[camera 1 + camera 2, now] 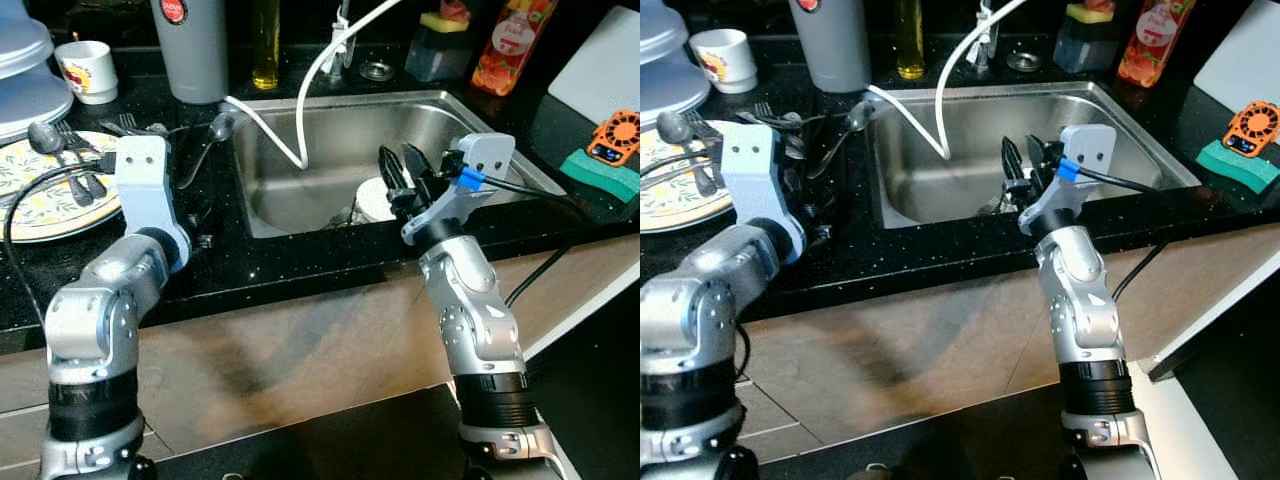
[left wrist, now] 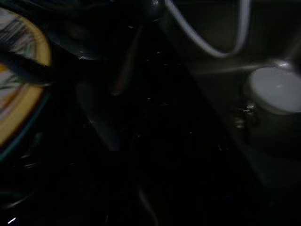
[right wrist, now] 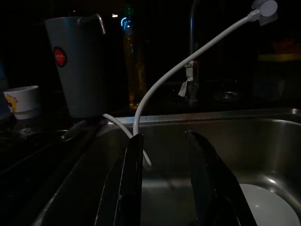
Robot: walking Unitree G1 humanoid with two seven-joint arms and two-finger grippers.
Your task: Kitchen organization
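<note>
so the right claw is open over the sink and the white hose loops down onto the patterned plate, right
Not quite. The right claw is open over the sink, as the right wrist view shows, but the white hose loops down into the sink basin, not onto the patterned plate. The left eye view shows the plate on the counter to the sink's left, holding dark utensils.

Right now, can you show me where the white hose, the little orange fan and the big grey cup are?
white hose [image 1: 310, 75], left eye view, middle of its curve over the sink.
little orange fan [image 1: 615, 136], left eye view, its round grille.
big grey cup [image 1: 195, 55], left eye view, its side wall.
</note>
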